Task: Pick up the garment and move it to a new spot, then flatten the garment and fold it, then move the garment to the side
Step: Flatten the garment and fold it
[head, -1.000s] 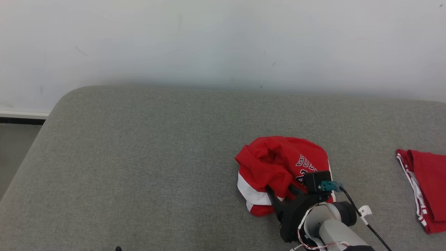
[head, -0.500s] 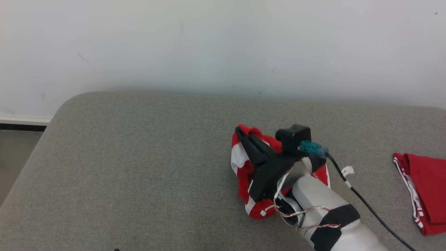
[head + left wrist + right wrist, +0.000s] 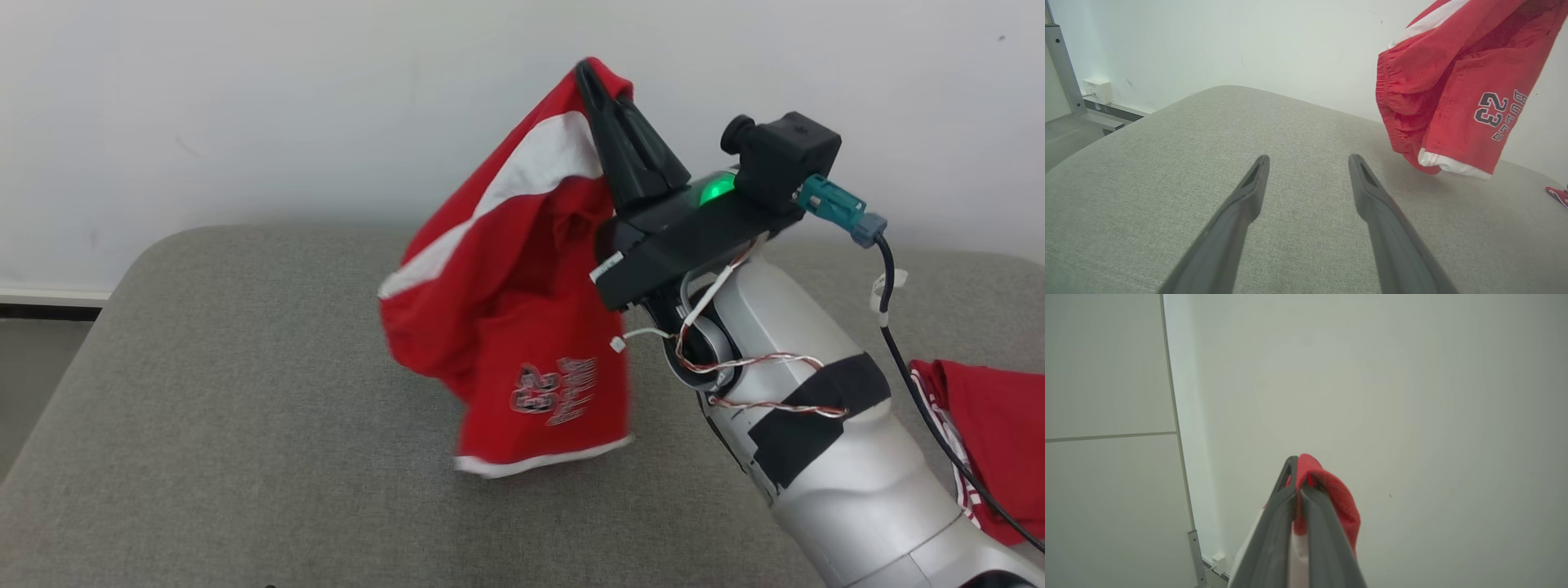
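The garment (image 3: 514, 318), red shorts with white stripes and a printed number, hangs in the air above the grey cushioned surface (image 3: 245, 392). My right gripper (image 3: 594, 77) is shut on its top edge, raised high with fingers pointing up; red cloth bulges out between the fingertips (image 3: 1310, 473) in the right wrist view. The garment (image 3: 1453, 94) dangles at the upper right in the left wrist view, its hem just above the cushion. My left gripper (image 3: 1308, 161) stands open low over the surface, nothing between its fingers.
A second red garment (image 3: 988, 425) lies at the right edge of the cushion. A white wall (image 3: 245, 106) rises right behind the surface. The cushion's rounded left corner (image 3: 139, 253) drops to a floor with a wall outlet (image 3: 1096, 90).
My right gripper closed on the crumpled garment and lifted it high off the cushion; the shorts now hang unfurled. The head view shifted slightly.
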